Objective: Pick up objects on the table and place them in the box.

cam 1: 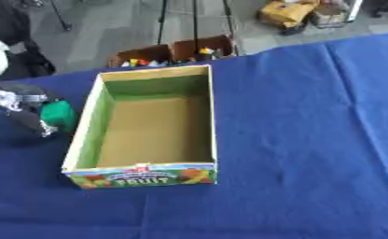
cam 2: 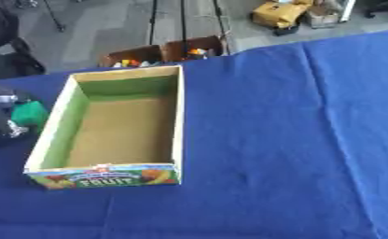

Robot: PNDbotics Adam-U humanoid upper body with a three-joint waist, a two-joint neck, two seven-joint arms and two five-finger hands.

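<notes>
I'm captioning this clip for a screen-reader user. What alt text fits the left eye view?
An empty cardboard fruit box with green inner walls sits open on a blue tablecloth. At its left, the robot's left hand is closed around a green object, outside the box.

- Table has a dark blue cloth over it, a few creases showing, nothing fancy.
- Open cardboard box sits right on the cloth, green inner walls, brown bottom, "FRUIT" printed on its near end.
- Green object just left of the box, can't tell if it's resting on the cloth.
</notes>
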